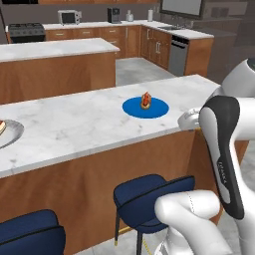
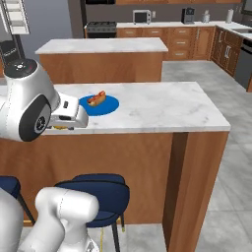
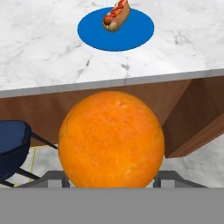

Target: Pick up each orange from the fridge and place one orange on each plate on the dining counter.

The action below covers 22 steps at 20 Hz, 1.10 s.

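A bright orange (image 3: 111, 138) sits large in the hand view with my gripper (image 3: 111, 178) shut on it. The hand (image 1: 191, 121) (image 2: 69, 118) hovers at the near edge of the dining counter (image 1: 74, 124) (image 2: 162, 106), just short of the blue plate (image 1: 132, 107) (image 2: 111, 105) (image 3: 94, 30). That plate bears a small hot dog (image 3: 116, 16). A pale grey-white plate (image 1: 12, 135) with a reddish item lies at the counter's left end. White door bins of the fridge (image 2: 14, 17) peek in at the top left.
Dark blue stools (image 1: 149, 194) (image 2: 98, 189) stand under the counter's near side, below my hand. A second marble-topped island (image 1: 55, 50) (image 2: 103, 47) lies behind the counter. Wooden cabinets with a microwave (image 2: 141, 16) line the far wall.
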Motion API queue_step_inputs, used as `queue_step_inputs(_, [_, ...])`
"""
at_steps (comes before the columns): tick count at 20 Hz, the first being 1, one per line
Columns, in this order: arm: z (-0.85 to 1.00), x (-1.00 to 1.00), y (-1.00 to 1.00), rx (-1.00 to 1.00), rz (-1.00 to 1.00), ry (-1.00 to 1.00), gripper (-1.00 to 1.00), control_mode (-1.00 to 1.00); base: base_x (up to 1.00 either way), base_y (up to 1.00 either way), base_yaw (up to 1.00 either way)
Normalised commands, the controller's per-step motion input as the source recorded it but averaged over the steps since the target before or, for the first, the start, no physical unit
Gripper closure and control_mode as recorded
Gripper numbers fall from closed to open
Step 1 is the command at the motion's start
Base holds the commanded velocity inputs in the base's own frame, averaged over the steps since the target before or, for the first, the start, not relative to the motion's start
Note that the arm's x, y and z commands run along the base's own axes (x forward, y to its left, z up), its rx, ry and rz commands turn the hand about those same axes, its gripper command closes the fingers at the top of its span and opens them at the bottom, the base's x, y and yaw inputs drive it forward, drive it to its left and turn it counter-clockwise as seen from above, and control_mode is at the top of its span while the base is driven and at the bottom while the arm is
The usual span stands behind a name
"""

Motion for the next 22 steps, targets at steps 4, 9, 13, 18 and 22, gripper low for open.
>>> queue_step_inputs(4, [0.0, 0.0, 0.0, 0.0, 0.0, 0.0, 1.0, 1.0, 0.12, 0.05, -0.03])
queue_step_inputs(9, [0.0, 0.0, 0.0, 0.0, 0.0, 0.0, 1.0, 1.0, 0.0, 0.0, 0.0])
queue_step_inputs(13, [0.02, -0.01, 0.0, 0.0, 0.02, -0.13, 1.0, -1.0, 0.0, 0.0, 0.0])
queue_step_inputs(18, [0.19, 0.25, 0.0, -0.02, 0.04, -0.29, 1.0, -1.0, 0.0, 0.0, 0.0])
queue_step_inputs(22, [0.02, 1.0, 0.0, 0.0, 0.0, 0.06, 1.0, -1.0, 0.0, 0.0, 0.0])
